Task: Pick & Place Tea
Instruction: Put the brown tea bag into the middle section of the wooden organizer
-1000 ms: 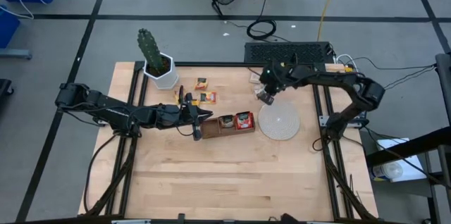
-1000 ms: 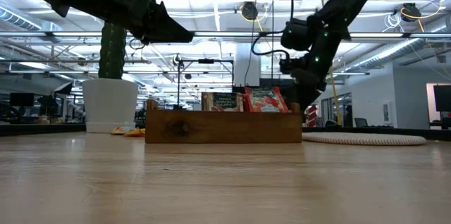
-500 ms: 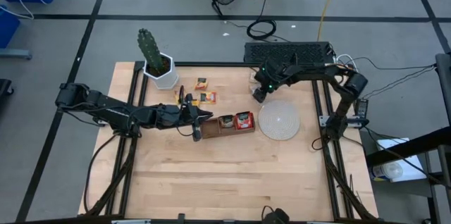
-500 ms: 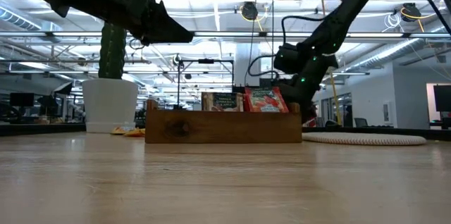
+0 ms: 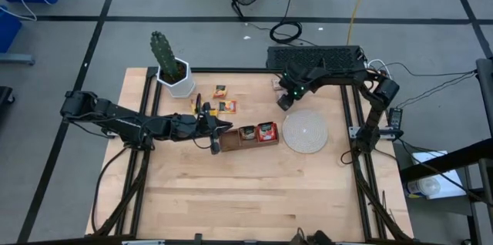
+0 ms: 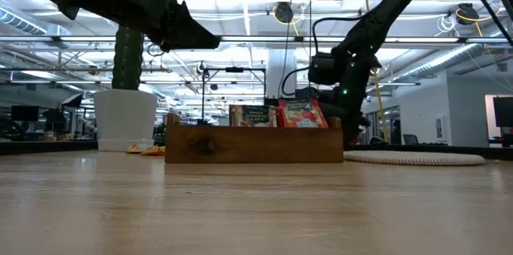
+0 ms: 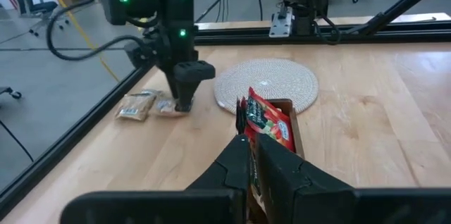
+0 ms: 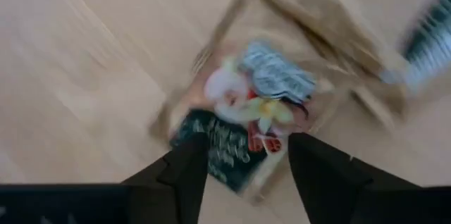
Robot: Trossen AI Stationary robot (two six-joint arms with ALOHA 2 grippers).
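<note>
Tan tea sachets (image 7: pixel 138 105) flat on the table beyond the far right corner of the wooden tray (image 5: pixel 229 139), well apart from it, near the table's back edge. Two lying side by side; nearer one (image 8: pixel 243 111) framed between the open fingers (image 8: pixel 184 171) of the right gripper (image 7: pixel 184 106), lowered right onto the spot, jaws spread to either side of the packet and not closed on it. Inside the tray, a red sachet (image 5: pixel 266 131) upright in the right-hand compartment and a darker sachet (image 5: pixel 247 132) upright in the middle one, both poking above the tray's front wall (image 6: pixel 252 147) in the low view. Behind the tray's left half, out on bare wood, two yellow-orange sachets (image 5: pixel 227 107), one farther back (image 5: pixel 220 91) than the other. At the tray's left end, the left gripper (image 5: pixel 214 134), raised above the table, fingers (image 7: pixel 248 155) pressed together with nothing seen between them. Just to the right of the tray, the round whitish disc (image 5: pixel 305 132), flat on the table. Well behind the tray's left end, a cactus in a white pot (image 5: pixel 172 73) at the table's back corner.
</note>
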